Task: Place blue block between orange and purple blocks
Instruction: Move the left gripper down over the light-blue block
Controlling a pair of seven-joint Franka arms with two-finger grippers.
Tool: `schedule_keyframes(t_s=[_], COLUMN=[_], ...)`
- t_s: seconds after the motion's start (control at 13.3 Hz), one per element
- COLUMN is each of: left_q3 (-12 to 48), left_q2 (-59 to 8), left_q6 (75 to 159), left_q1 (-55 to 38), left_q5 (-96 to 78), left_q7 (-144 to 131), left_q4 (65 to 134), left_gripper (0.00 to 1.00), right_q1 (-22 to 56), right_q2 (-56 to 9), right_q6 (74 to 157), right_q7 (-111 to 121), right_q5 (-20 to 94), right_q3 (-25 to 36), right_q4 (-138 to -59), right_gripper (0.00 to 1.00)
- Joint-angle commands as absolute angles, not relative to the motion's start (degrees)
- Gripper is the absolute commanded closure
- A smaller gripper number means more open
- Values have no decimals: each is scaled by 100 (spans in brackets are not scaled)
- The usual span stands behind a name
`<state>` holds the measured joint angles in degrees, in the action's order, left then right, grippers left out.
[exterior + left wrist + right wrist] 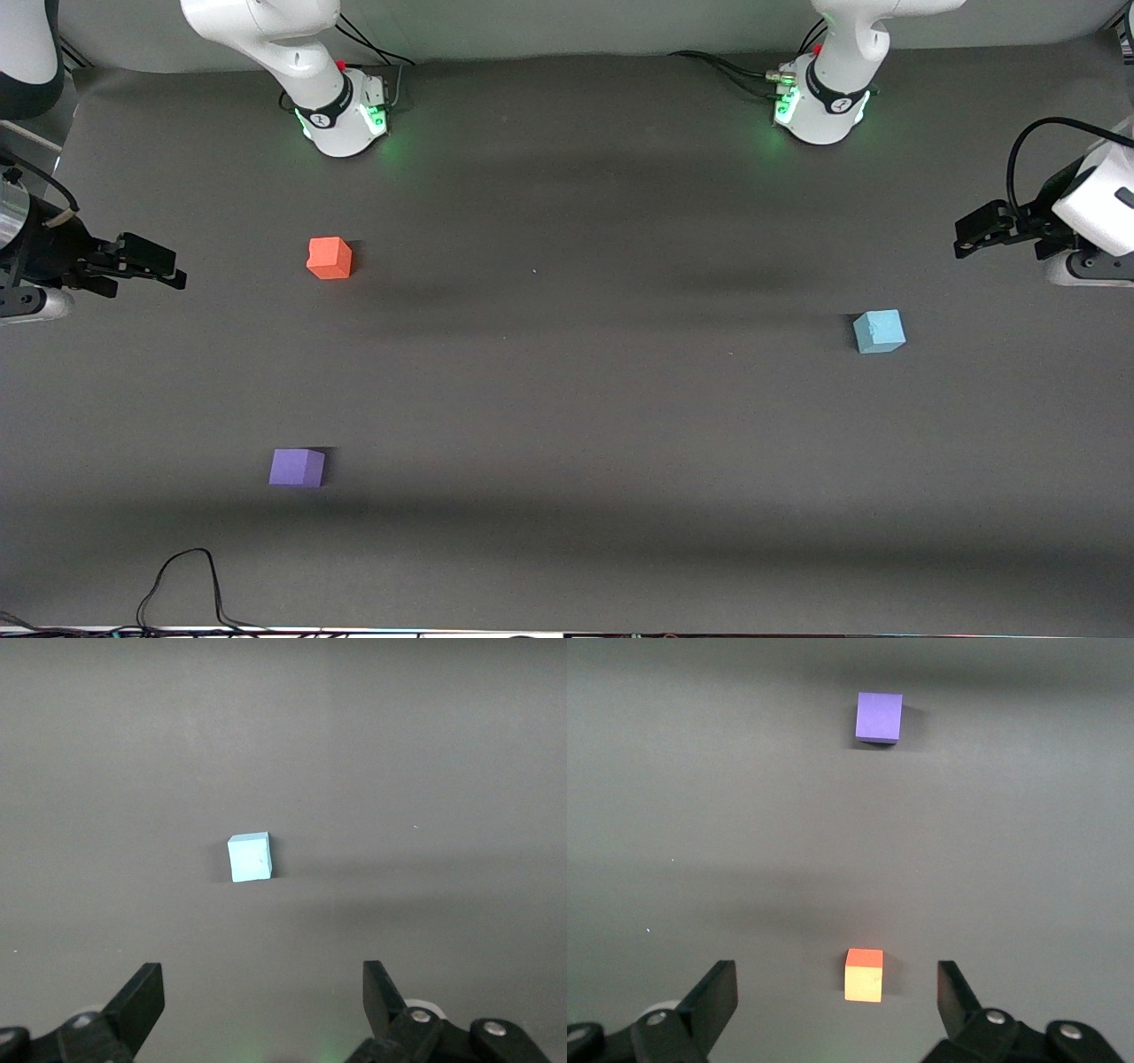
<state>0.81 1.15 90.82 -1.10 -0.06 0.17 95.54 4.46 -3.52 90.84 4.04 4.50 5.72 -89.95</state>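
Blue block (pixel 879 331) sitting flat on the dark bench (pixel 567 399) toward the left arm's end, orange block (pixel 330 258) and purple block (pixel 297 467) lying well apart toward the right arm's end, purple nearer the front camera, left tool (pixel 263 999) hanging open and empty above the bench near the blue block, right tool (pixel 837 1001) hanging open and empty near the orange block.

Blue block (pixel 879 331) matte foam; table (pixel 567 399) matte dark cloth; arm shells glossy plastic

the blue block (pixel 879 331) is a small light sky-blue cube sitting flat on the table toward the left arm's end, well apart from the others. the orange block (pixel 330 258), an orange-red cube with a chipped edge, sits toward the right arm's end. the purple block (pixel 297 467), a violet cube, lies at about 6 o'clock from orange, nearer the front camera.
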Motion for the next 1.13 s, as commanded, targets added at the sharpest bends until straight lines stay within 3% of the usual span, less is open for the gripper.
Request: schedule_keyframes(t_s=[0.0,0.53,1.06], left_q3=[97,-8,-211], left_q2=[97,158,1141], left_q6=[8991,8956,9385], left_q1=[-123,-70,79], left_q5=[9,88,202], left_q7=[-18,332,466], left_q4=[9457,9571,10887], left_gripper=[0,0,0], right_q1=[457,475,475], right_q2=[-422,-439,-492], right_q6=[8895,8894,8895], right_q7=[413,378,387], right_q5=[369,378,387], right_q3=[580,554,545], right_q4=[-8824,-8824,-8815], right_gripper=[0,0,0])
